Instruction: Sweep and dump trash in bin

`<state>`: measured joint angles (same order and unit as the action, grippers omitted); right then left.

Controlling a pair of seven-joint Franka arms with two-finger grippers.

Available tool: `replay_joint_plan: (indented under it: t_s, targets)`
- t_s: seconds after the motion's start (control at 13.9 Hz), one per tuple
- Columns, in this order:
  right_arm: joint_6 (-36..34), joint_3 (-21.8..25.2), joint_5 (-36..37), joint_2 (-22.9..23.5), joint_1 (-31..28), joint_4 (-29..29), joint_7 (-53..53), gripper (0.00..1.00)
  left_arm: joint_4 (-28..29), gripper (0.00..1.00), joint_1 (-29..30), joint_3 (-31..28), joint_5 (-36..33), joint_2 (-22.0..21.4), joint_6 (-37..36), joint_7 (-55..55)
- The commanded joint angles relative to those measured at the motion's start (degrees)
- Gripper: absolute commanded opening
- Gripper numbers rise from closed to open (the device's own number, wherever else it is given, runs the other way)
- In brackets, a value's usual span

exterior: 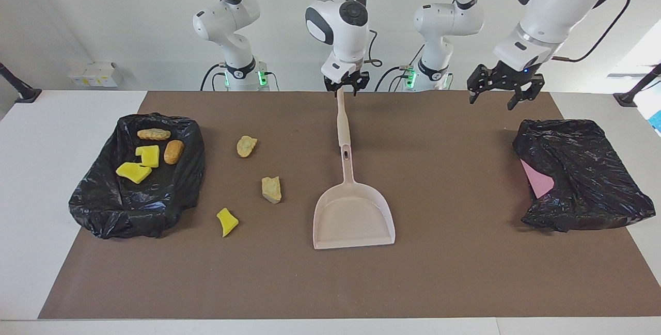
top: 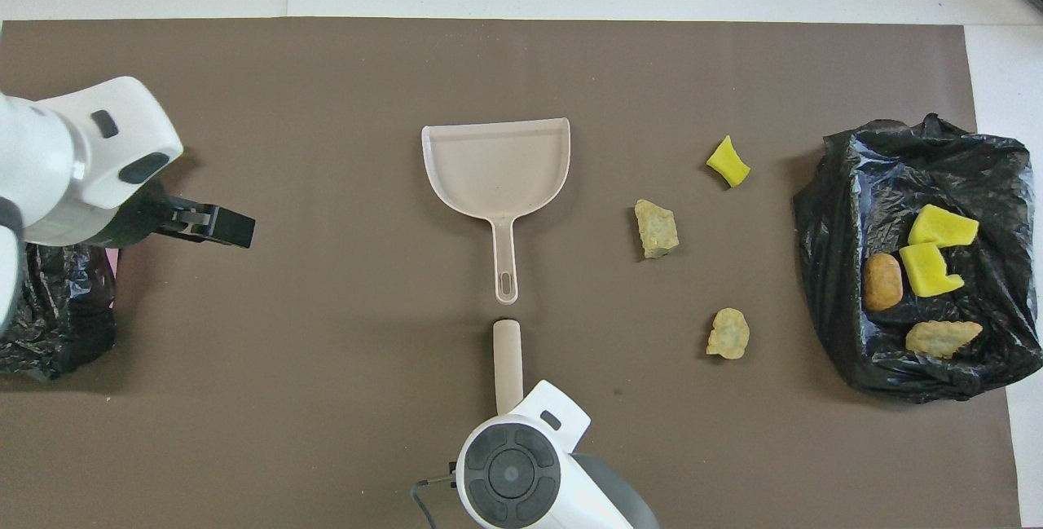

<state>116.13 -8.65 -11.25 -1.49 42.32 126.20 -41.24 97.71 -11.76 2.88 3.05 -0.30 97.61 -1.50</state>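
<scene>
Right arm: I have it coming in from its base, bent high at the elbow, wrist pointing straight down.
Right gripper (exterior: 346, 86): hanging low near the robots' edge of the table, fingers partly closed round a pale rod.
Left arm: I see it raised, forearm slanting down.
Left gripper (exterior: 499, 90): up in the air, fingers spread wide, holding nothing.

Right gripper (exterior: 346, 85) up in the air, clamped on a pale stick (exterior: 342, 118) hanging just past the tip of the dustpan (exterior: 353, 216) handle. Left gripper (exterior: 498, 90) spread wide, raised near a black bag (exterior: 583, 170). Three scraps (exterior: 271, 189) on mat, four in the bin (exterior: 139, 175).
</scene>
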Motion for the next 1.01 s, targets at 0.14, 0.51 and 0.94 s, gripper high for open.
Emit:
replay_joint_plan:
  t_s: [0.14, 0.51, 0.94]
  targets:
    - [6.2, 0.1, -1.6, -0.3, 0.8, 4.9, -0.9, 0.64, 6.0, 1.0, -7.5, -0.7, 0.3, 1.5, 11.7, -12.0]
    - [8.3, 0.0, -1.6, 1.9, 2.3, 5.0, -0.9, 0.58, 5.5, 1.0, -14.6, -0.8, 0.2, 9.4, 20.4, -22.3]
    - [7.7, 0.1, -1.6, 2.0, 2.4, 4.8, 0.1, 0.0, 5.9, 1.0, -21.3, -0.8, -0.7, 15.7, 28.4, -28.7]
